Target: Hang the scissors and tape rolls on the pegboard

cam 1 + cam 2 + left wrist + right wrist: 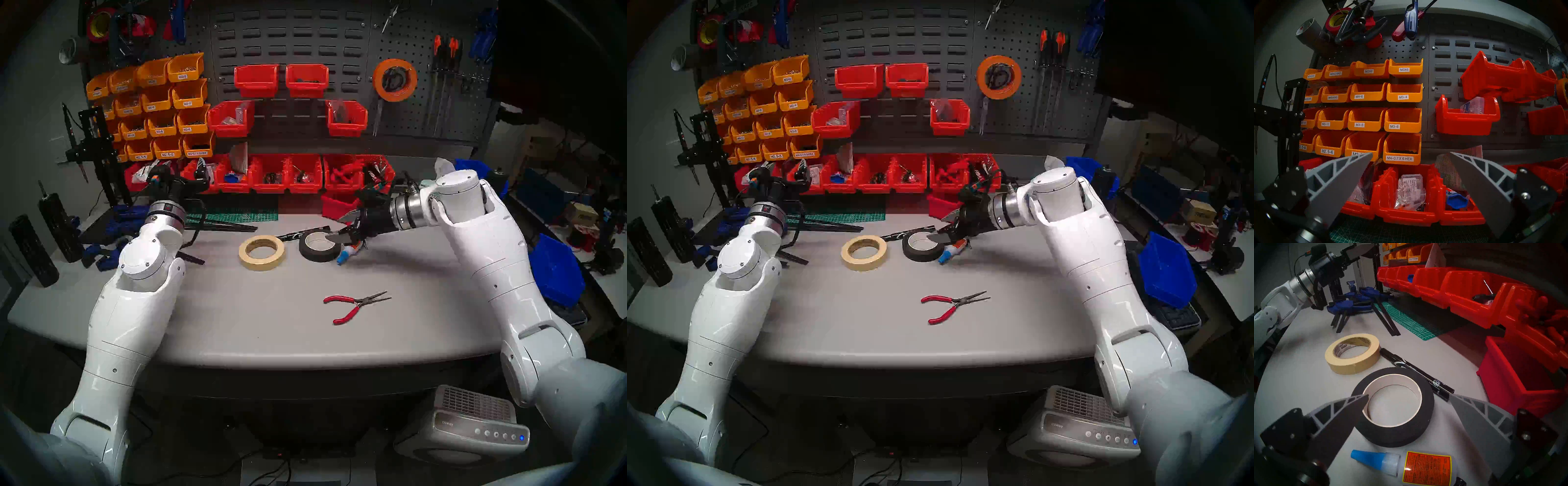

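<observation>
- On the grey desk [237,312]: black tape roll with white core [1395,405] beside cream masking-tape roll [1353,353], both flat
- Right tool [1408,396]: fingers spread, empty, above the black roll
- Left tool [1411,153]: spread, empty
- Wide orange tape roll [395,79] and scissors hang on dark perforated pegboard [420,112]

Both head views look down and forward from above the tabletop [237,322], facing the pegboard [424,112]; they overlap almost fully. The left wrist view faces the yellow bins [1403,120] nearly level, at close range. The right wrist view tilts down, close over the black tape roll [1427,405], also seen in the head views.
</observation>
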Motion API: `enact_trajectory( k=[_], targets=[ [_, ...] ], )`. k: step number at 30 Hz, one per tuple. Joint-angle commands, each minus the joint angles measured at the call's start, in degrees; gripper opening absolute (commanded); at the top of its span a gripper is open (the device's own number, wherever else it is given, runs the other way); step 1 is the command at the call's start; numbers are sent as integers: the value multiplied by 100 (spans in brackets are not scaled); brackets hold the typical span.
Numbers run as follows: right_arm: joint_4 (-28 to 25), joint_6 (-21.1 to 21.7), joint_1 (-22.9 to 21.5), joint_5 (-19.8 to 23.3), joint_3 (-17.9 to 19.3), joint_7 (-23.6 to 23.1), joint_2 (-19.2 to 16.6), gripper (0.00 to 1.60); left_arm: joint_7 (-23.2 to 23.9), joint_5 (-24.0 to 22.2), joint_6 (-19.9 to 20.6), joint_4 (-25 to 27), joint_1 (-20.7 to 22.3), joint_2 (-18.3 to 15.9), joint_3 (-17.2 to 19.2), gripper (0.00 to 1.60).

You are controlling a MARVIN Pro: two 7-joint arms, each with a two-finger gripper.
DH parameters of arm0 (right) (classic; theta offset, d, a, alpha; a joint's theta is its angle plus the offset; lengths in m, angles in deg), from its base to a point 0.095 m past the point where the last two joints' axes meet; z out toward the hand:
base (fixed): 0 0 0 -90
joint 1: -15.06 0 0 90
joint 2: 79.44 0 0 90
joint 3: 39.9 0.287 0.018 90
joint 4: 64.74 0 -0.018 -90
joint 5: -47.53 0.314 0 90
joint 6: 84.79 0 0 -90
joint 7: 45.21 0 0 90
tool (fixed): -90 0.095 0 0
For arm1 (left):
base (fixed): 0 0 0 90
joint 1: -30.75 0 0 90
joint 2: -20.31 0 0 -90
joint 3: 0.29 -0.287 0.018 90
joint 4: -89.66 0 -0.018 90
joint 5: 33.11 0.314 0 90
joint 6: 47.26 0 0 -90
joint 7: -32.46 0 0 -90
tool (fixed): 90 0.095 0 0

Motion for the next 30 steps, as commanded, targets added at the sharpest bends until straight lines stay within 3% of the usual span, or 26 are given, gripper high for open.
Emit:
enact_trajectory(
  k=[1, 30],
  targets=[
    [-66, 23, -352, 112, -33, -348, -64, 160, 10, 2, -96, 172, 204, -7, 51, 160],
    [-96, 143, -527, 407, -748, -320, -510, 160, 10, 2, -95, 172, 204, -7, 51, 160]
  ],
)
